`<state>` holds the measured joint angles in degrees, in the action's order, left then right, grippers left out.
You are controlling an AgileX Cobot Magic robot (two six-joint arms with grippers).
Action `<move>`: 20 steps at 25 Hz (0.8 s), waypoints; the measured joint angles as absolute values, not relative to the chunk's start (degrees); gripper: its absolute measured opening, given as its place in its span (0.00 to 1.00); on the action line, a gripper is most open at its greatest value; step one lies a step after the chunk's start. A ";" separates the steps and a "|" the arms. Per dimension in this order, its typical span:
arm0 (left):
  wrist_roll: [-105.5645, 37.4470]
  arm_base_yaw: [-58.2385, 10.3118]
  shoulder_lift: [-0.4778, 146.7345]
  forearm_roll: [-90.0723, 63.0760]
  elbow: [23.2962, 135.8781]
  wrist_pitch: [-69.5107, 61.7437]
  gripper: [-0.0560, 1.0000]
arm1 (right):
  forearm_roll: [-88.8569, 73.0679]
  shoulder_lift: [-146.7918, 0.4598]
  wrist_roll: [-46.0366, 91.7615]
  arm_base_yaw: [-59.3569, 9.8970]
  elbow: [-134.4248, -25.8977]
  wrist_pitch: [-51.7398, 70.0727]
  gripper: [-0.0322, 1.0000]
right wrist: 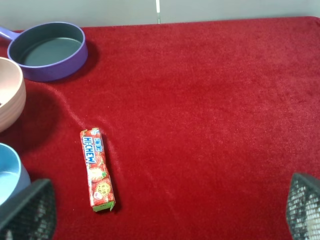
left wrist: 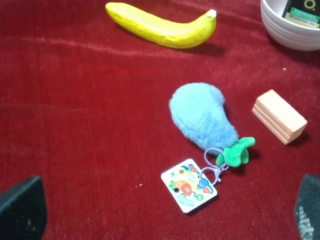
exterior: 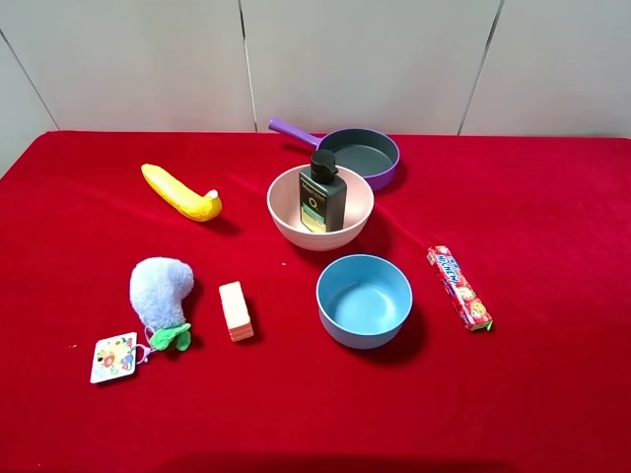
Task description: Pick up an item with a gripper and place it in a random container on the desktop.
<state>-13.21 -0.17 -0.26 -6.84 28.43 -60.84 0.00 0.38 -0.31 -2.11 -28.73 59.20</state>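
We see the bottle (exterior: 321, 194) already sitting in the pink bowl (exterior: 286, 219), leaning on the far rim with its black pump cap up and the yellowish label facing the high camera. Neither arm shows in the high view. In the right wrist view the right gripper (right wrist: 172, 212) has both fingertips (right wrist: 27, 210) at the frame's edges, jaws spread wide, nothing between them, only red cloth (right wrist: 210, 100) under it. From there we get just a slice of the pink bowl's rim at the edge; the bottle itself is out of that frame, so it lies well apart from this gripper, with the candy box (right wrist: 97, 169) on the cloth between. The left gripper (left wrist: 170, 210) likewise stands wide with nothing held, hanging over the blue plush (left wrist: 202, 117) and its tag (left wrist: 189, 185); the bowl with a bit of the bottle's label is at that frame's corner, well clear of the fingers. Also on the cloth: banana (exterior: 182, 193), orange block (exterior: 236, 310), blue bowl (exterior: 364, 301) just in front of the pink one, purple pan (exterior: 360, 153) just behind it
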 joint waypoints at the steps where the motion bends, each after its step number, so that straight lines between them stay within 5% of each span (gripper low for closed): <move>1: -13.21 -0.17 -0.26 -6.84 28.43 -60.84 1.00 | 0.00 0.38 -0.31 -2.11 -28.73 59.20 0.70; 20: -13.21 -0.17 -0.26 -6.84 28.43 -60.84 1.00 | -0.37 0.38 -0.31 -2.11 -28.73 59.20 0.70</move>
<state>-13.21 -0.17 -0.26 -6.84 28.43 -60.84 -0.37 0.38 -0.31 -2.11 -28.73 59.20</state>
